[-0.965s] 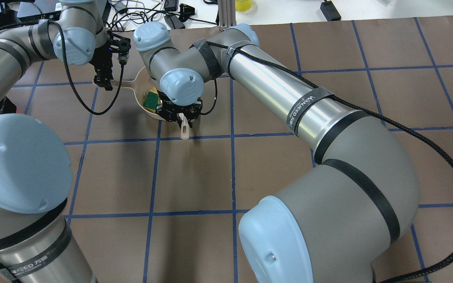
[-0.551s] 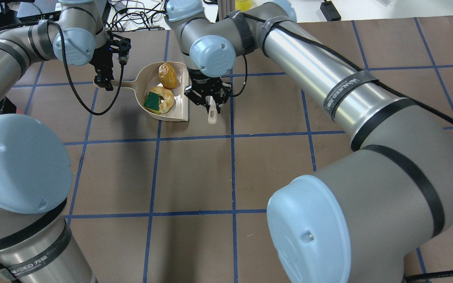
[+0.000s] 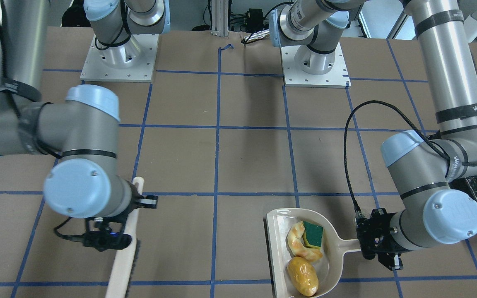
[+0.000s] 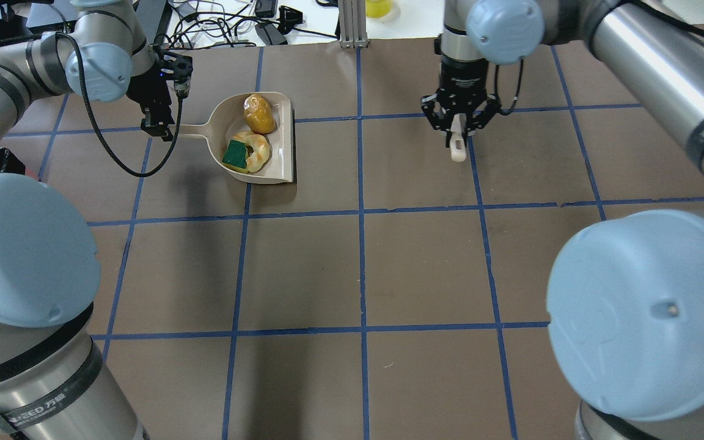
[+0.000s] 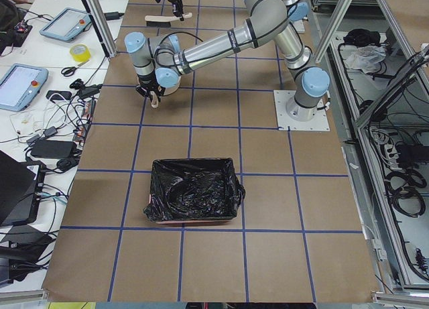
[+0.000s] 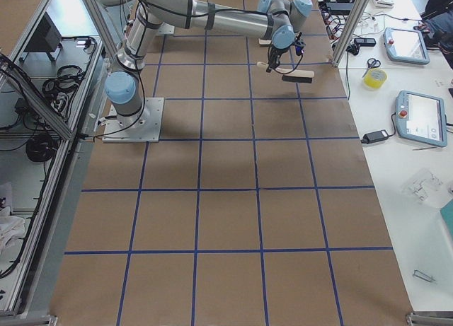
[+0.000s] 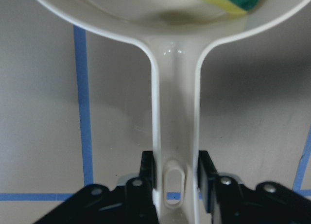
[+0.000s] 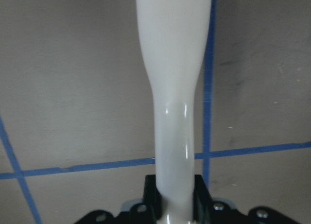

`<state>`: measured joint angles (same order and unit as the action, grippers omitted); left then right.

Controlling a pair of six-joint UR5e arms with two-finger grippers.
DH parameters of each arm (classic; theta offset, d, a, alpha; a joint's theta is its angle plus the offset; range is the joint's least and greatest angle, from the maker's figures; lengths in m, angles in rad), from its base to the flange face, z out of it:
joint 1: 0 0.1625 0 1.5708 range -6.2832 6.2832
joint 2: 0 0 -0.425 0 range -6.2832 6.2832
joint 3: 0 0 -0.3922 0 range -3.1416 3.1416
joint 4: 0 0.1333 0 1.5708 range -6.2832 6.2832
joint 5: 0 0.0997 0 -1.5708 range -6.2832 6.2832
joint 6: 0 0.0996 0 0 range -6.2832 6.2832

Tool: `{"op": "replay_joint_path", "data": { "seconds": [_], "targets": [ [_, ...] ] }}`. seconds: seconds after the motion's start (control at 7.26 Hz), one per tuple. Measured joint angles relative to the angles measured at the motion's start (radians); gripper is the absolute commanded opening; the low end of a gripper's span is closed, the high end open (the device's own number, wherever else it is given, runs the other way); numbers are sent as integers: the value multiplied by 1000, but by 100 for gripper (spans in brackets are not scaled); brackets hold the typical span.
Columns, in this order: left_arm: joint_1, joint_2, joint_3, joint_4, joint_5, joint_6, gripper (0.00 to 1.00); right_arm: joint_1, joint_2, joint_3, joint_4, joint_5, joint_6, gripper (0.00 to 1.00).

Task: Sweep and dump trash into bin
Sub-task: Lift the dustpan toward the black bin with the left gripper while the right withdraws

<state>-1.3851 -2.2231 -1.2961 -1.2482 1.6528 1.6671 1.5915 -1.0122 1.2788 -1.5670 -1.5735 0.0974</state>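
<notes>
One brown table [image 4: 425,263], ruled into squares by blue tape, carries two arms. One bin [image 5: 193,192], a box lined with crinkled black plastic, stands on the table towards the end on the robot's left. It is well apart from everything else, and nothing can be seen lying in it. There is one long pale brush [image 3: 124,252] with dark bristles. The right gripper [image 4: 457,125] is clamped on its handle, and the right wrist view shows both fingers pressed against the white shaft. The brush is well away from the pan, on the robot's right half of the table. There is one beige dustpan [image 4: 278,165], its open flat edge turned towards the brush. The left gripper [image 4: 157,125] has closed on the end of its handle, a finger on each side of the hanging slot in the left wrist view. I cannot tell whether the pan rests on the table or is raised slightly. All three pieces of trash lie inside the pan. One is a glossy golden-brown lump [image 4: 259,113], which sits alone at the far side. One is a pale crescent piece [image 4: 259,151] nearer the robot. One is a small yellow sponge [image 4: 235,155], green face up, touching the crescent on the handle side.
</notes>
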Motion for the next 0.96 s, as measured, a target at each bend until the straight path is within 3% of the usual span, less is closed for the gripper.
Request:
{"op": "replay_joint_path", "data": {
  "seconds": [0.69,0.96],
  "targets": [
    [156,64,12,-93,-65,121,0,-305,-77,175,-103,-26,-346,0],
    [234,109,16,-138,-66,244,0,-332,-69,249,-182,-149,-402,0]
  ]
}}
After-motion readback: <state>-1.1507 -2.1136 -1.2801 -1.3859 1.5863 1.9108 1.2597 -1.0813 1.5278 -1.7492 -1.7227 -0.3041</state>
